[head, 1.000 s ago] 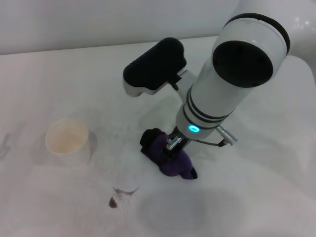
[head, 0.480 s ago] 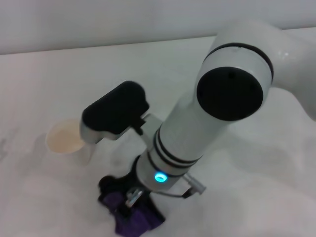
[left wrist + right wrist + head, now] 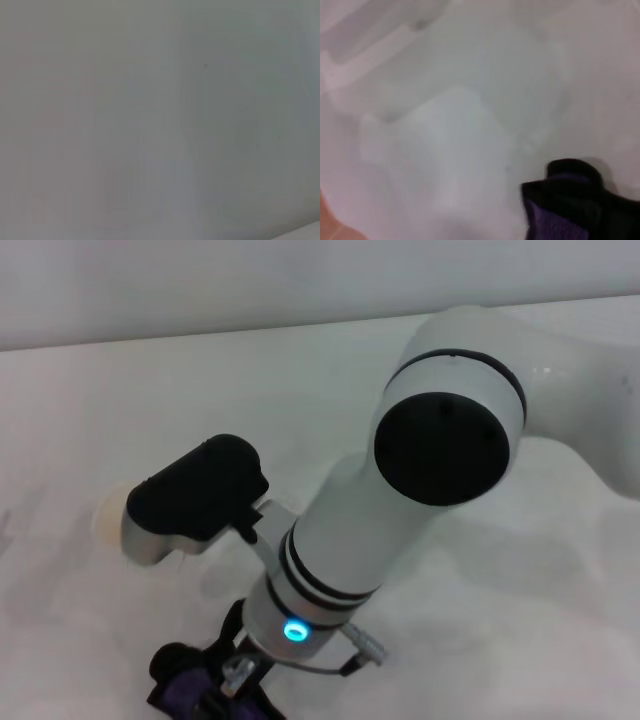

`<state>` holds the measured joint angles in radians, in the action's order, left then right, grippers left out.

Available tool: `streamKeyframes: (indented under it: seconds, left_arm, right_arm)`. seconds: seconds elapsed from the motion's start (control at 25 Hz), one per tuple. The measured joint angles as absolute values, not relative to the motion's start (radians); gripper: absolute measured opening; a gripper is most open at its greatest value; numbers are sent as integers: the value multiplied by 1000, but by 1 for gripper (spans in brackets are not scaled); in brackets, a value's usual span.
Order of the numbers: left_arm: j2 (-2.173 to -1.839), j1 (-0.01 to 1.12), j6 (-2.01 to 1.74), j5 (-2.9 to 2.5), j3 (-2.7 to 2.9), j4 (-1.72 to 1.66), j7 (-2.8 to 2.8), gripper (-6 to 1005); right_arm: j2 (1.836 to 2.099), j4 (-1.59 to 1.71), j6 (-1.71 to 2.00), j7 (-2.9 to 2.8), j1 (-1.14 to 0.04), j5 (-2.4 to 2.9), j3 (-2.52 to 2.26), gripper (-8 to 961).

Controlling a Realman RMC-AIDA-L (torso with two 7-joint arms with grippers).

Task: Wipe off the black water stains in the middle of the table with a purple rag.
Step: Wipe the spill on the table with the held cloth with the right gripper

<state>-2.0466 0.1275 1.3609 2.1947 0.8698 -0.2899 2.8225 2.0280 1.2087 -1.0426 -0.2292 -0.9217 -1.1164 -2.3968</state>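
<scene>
My right gripper point(image 3: 218, 692) is at the near edge of the table point(image 3: 520, 640) in the head view, pressed down and shut on the purple rag point(image 3: 178, 698). The rag bunches under it, with black edging showing. In the right wrist view a corner of the rag point(image 3: 560, 222) lies on the white table point(image 3: 470, 100). The black water stain is hidden; the arm and rag cover the spot where it lay. The left gripper is out of view, and the left wrist view shows only a blank grey surface.
A white paper cup point(image 3: 107, 518) stands on the left, mostly hidden behind my right arm's black wrist housing point(image 3: 195, 490). The bulky right arm point(image 3: 440, 440) crosses the middle of the table. The table's far edge runs along the top.
My right arm has swept the rag toward the near left, from the table's middle across the stain's spot. The stain and most of the cup are now covered from view.
</scene>
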Motion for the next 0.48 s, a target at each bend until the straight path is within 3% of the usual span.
streamKeyframes:
  seconds: [0.48]
  left_arm:
    - [-2042, 123, 1331, 2203, 867, -282, 2824, 874]
  right_arm:
    - [2026, 1246, -1257, -237, -828, -735, -2125, 92]
